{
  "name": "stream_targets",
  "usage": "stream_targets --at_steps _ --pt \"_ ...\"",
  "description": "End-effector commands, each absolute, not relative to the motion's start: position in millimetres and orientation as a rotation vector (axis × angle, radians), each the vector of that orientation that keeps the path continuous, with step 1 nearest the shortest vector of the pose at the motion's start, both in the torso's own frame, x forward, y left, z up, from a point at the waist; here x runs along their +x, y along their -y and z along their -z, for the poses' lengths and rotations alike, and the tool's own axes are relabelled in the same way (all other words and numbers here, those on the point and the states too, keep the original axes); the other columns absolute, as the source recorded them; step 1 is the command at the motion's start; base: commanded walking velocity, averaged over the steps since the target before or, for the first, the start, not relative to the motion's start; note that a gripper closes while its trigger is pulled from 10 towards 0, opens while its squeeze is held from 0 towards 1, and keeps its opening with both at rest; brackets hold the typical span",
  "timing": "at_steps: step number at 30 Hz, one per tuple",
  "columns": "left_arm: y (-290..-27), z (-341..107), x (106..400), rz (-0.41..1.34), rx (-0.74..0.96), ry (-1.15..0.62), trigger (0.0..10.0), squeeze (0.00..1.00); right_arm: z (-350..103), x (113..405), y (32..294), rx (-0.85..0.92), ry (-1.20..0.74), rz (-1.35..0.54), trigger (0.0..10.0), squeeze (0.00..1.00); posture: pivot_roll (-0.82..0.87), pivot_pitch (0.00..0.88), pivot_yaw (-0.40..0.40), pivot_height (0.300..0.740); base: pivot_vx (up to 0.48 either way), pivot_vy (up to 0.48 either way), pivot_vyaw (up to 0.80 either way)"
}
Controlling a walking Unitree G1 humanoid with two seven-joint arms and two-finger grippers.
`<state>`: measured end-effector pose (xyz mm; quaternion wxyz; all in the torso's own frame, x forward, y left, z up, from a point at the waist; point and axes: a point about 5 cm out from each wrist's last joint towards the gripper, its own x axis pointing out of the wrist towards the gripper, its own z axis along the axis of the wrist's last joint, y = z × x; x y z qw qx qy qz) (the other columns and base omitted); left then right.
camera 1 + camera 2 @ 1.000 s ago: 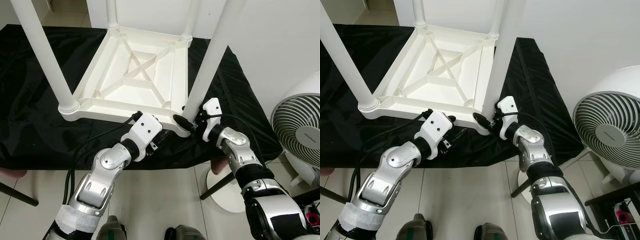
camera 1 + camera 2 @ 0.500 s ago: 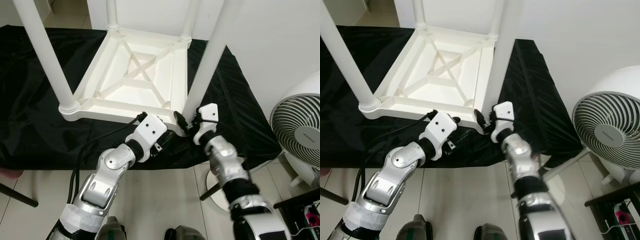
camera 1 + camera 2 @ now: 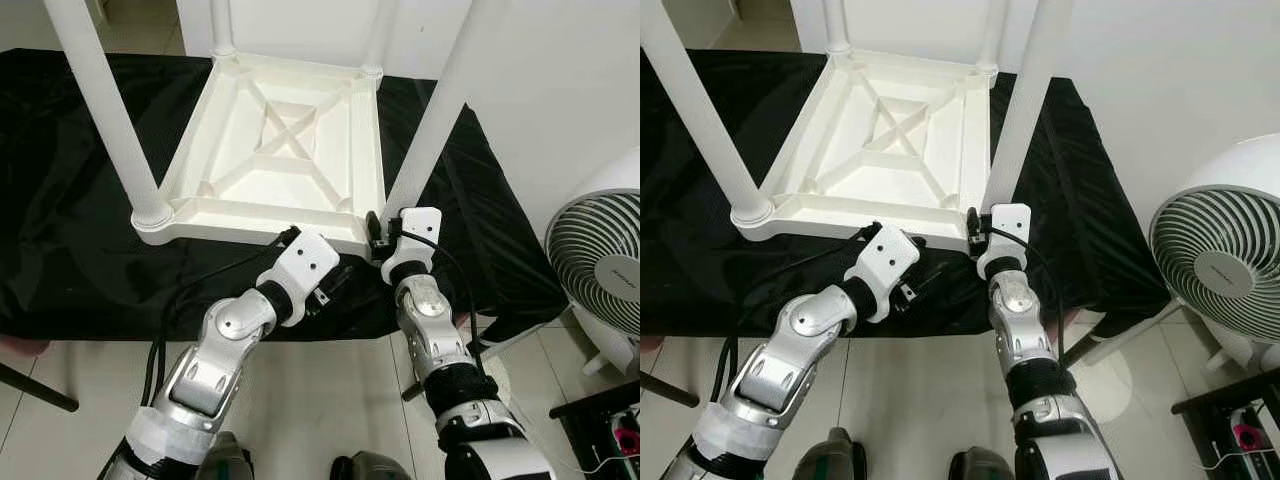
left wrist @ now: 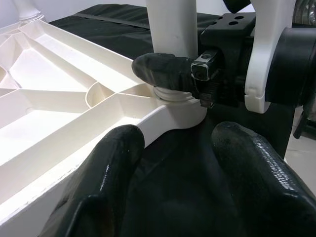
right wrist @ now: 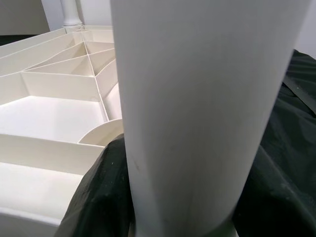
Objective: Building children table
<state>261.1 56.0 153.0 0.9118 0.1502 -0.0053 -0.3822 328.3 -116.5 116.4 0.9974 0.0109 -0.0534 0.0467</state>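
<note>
A white children's table (image 3: 262,212) lies upside down on a black cloth (image 3: 60,250), its legs pointing up. My right gripper (image 3: 377,224) is shut on the base of the near right leg (image 3: 430,120), where it meets the corner socket; the leg (image 5: 207,98) stands between its fingers (image 5: 101,195). My left gripper (image 3: 335,283) is open just in front of the same corner, low over the cloth. One of its fingers (image 4: 106,182) lies against the table's near rim (image 4: 74,163), the other over the cloth. The right gripper's finger (image 4: 160,69) shows wrapped round the leg's foot.
The near left leg (image 3: 100,100) and far left leg (image 3: 222,25) stand upright. A white fan (image 3: 600,260) stands on the floor to the right. Tiled floor (image 3: 300,400) lies below the cloth's front edge, with a pale stool base (image 3: 480,345) near my right arm.
My right forearm has swung in from the right and now sits straight below its gripper, which stays at the leg's base. The left gripper has edged slightly toward the corner.
</note>
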Motion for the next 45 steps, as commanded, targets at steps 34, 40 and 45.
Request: stream_targets --at_steps 34,40,45 --pt "-60 -152 266 0.747 0.357 0.021 10.0 0.00 -120 348 145 -0.229 0.027 -0.533 10.0 0.00 0.06 0.000 -0.050 0.740 0.000 0.000 0.00" --pt "-61 -153 266 0.737 0.358 0.023 10.0 0.00 -125 352 136 -0.239 0.024 -0.655 10.0 0.00 0.07 0.004 -0.056 0.740 0.000 0.000 0.00" --pt "-65 -154 264 0.717 0.356 0.020 10.0 0.00 -118 351 140 -0.199 -0.028 -0.738 0.0 0.00 0.08 0.022 -0.063 0.740 0.000 0.000 0.00"
